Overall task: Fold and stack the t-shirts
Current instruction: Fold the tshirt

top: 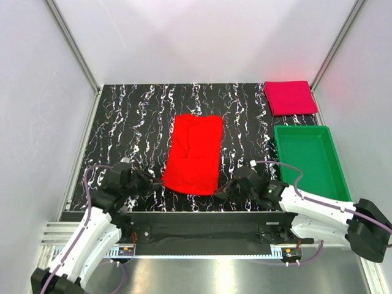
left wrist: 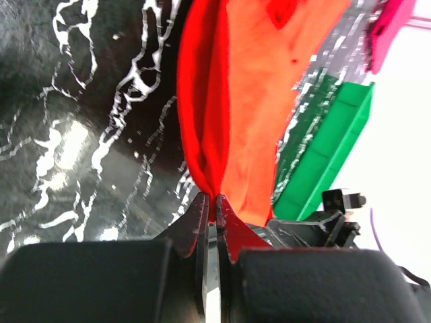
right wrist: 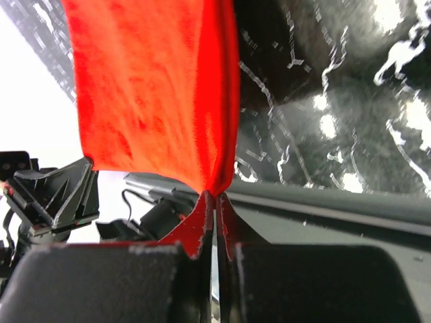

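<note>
Between the tips of the left gripper (left wrist: 217, 204), a thin ridge of the red shirt (left wrist: 229, 101) is being pinched, the jaws pressing together on the cloth with only a sliver of gap between them. Across at the other near corner, the right gripper (right wrist: 215, 196) is doing the same, its jaws closing tightly on a point of red fabric that is fanning out and away from them. Each wrist camera is showing its own pinch, a steep stretch of cloth and the other gripper at the far corner of it. The overhead camera is showing the whole garment instead: it is lying as a long folded rectangle in the middle of the black, white-veined table (top: 135, 128), running from the near edge toward the back, with both grippers holding its near edge, one at each corner. The overhead view is also showing the crimson shirt (top: 290, 97) lying folded into a neat square at the far right corner of the table, well apart from the red one. Just in front of that square, a green tray (top: 309, 160) is sitting along the right side, its bare floor showing; both shirts are lying outside it. The left wrist camera is catching the tray's edge beyond the red cloth.
</note>
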Robot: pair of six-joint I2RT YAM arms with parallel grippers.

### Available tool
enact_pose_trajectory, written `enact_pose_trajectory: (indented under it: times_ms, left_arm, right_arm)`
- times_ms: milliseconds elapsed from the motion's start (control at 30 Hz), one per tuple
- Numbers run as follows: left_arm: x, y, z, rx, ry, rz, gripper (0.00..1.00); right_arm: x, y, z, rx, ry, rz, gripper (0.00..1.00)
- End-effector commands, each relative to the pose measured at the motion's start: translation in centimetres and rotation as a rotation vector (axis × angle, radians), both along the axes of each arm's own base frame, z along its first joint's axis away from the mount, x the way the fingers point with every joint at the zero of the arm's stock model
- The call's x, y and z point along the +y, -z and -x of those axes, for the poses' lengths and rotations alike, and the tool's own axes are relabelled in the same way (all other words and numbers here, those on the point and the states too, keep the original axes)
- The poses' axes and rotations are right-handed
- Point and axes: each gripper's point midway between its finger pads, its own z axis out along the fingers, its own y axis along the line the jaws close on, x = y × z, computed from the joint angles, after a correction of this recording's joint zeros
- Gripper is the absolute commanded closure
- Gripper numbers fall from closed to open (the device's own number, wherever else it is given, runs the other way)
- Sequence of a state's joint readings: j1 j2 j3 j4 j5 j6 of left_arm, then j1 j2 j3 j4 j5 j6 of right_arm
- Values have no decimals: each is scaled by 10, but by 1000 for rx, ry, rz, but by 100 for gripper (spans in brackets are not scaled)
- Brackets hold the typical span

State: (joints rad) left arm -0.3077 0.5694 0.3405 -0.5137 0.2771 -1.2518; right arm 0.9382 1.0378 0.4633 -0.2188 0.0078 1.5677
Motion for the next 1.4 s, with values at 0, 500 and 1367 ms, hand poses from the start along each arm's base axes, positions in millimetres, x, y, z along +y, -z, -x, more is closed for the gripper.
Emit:
enact_pose_trajectory:
  times_ms: [0,500,1367]
  left_arm:
    - [5,-9,12,27,-10,-16,100]
    - [7,-47,15,-33,-1,-33,100]
    - [-23,-156,-237,-271,37,-254,100]
  right_arm:
    - [-5,-8,4,-20,20,2,100]
    - [-2,-42,4,-80,-3,-60,100]
    - [-14,-132,-236,-271,-67,-44,100]
